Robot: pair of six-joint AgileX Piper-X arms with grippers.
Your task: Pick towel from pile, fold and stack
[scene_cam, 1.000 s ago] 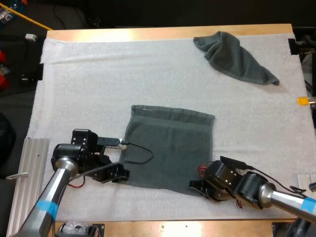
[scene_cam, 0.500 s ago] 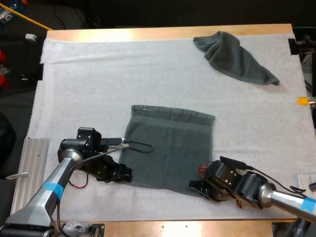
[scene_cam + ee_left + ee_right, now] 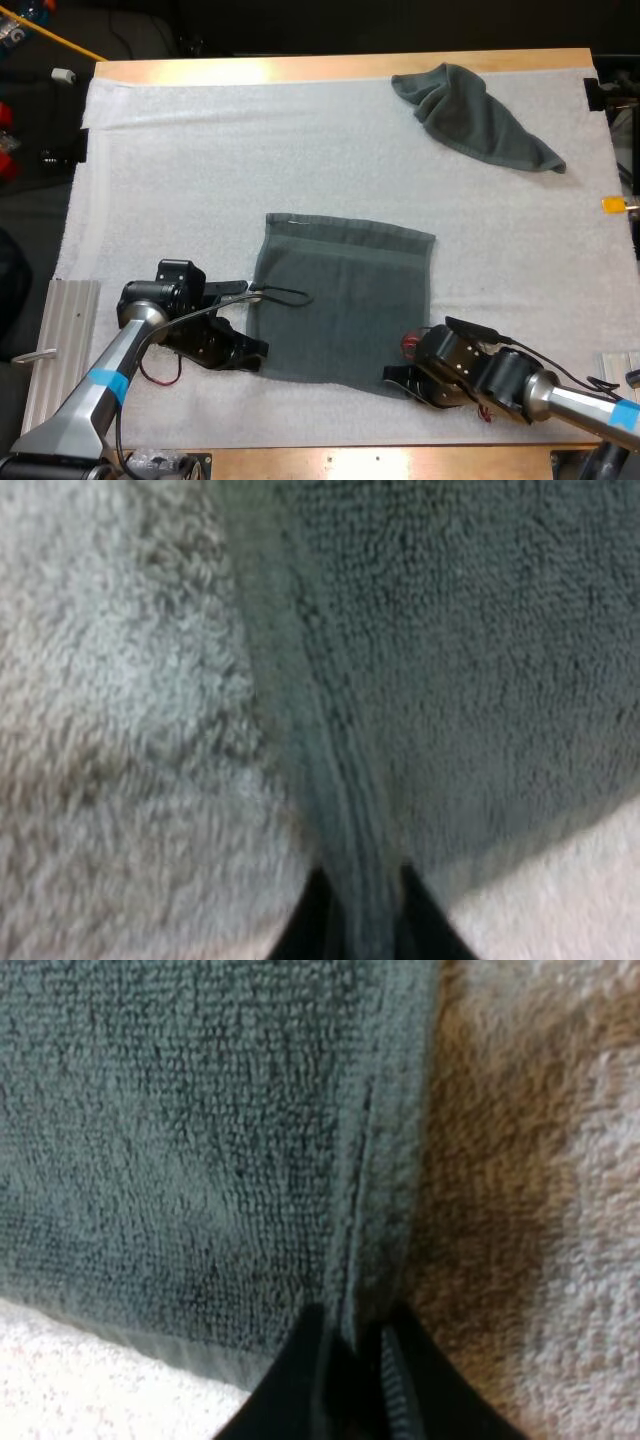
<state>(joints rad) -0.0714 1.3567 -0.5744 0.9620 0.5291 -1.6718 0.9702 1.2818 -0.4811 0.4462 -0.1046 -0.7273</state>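
The square, dark grey-green terry towel (image 3: pixel 340 300) is lying spread flat on the white fleecy mat (image 3: pixel 200 160) that is covering the wooden surface (image 3: pixel 300 68). It is sitting toward the near side, between the two arms. The left claw (image 3: pixel 250 350) is resting at this flat towel's near left corner, and the right claw (image 3: pixel 400 378) is resting at its near right corner, both low against the mat.

A second dark grey-green towel, crumpled (image 3: pixel 475 118), is lying at the mat's far right corner, well apart from both claws and from the flat towel. A ribbed silver metal plate (image 3: pixel 60 340) is lying beside the mat's near left edge, just outside the left arm.

In the left wrist view, the left claw (image 3: pixel 362 925) is pinching the flat towel's stitched hem (image 3: pixel 340 810), its two black tips pressing on the hem from both sides. In the right wrist view, the right claw (image 3: pixel 350 1380) is likewise clamping the hem of the flat towel (image 3: pixel 180 1140), with the mat lying just beside the gripped edge.
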